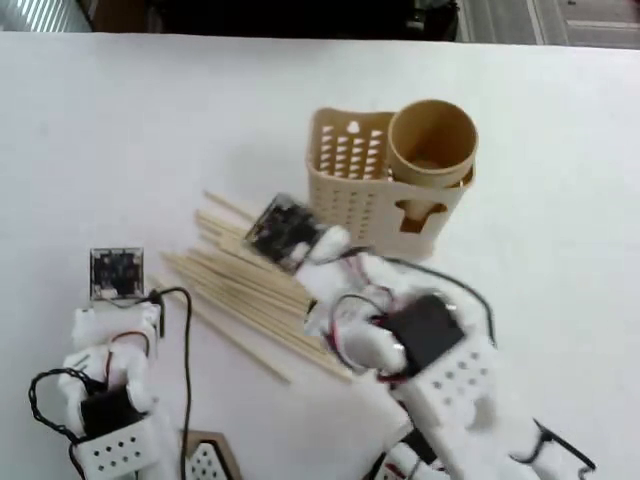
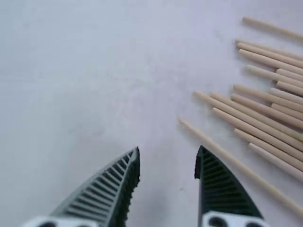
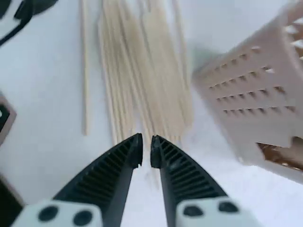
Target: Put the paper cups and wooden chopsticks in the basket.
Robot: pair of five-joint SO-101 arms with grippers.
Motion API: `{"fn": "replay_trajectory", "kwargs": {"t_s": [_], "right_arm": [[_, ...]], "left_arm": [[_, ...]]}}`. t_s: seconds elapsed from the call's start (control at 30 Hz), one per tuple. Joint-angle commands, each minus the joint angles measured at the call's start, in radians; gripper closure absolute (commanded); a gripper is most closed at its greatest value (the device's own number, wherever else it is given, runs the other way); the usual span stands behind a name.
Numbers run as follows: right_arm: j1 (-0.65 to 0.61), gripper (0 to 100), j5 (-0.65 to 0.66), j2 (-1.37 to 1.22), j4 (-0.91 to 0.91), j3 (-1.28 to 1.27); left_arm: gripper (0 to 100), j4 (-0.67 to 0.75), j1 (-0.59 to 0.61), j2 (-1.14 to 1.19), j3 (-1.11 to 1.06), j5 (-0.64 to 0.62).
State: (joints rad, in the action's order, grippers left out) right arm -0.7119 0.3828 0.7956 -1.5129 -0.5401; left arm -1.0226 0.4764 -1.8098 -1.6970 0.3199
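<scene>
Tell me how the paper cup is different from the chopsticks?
The paper cup stands upright inside the basket, while the chopsticks lie flat on the table, outside it. The cup is round, wide and hollow, while the chopsticks are long, thin sticks, many of them together in a pile. Both are a light tan colour.
</scene>
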Motion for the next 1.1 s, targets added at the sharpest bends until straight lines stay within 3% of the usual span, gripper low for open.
{"fn": "replay_trajectory", "kwargs": {"t_s": [0.0,0.2,0.4,0.6,1.07], "right_arm": [[-0.059,95.4,0.014,-0.117,0.067,-0.04],[-0.114,82.3,0.011,-0.369,0.225,-0.037],[-0.159,78.9,0.011,-0.587,0.344,0.012],[-0.156,73.0,-0.054,-0.811,0.288,0.206],[-0.056,72.9,-0.052,-1.198,0.262,0.43]], "left_arm": [[80,0.048,0.133,-0.015,0.017,0.005],[80,0.044,0.196,-0.015,0.014,0.006],[80,0.044,0.194,-0.015,0.011,0.006],[80,0.043,0.194,-0.015,0.011,0.006],[80,0.038,0.194,-0.015,0.009,0.006]]}}
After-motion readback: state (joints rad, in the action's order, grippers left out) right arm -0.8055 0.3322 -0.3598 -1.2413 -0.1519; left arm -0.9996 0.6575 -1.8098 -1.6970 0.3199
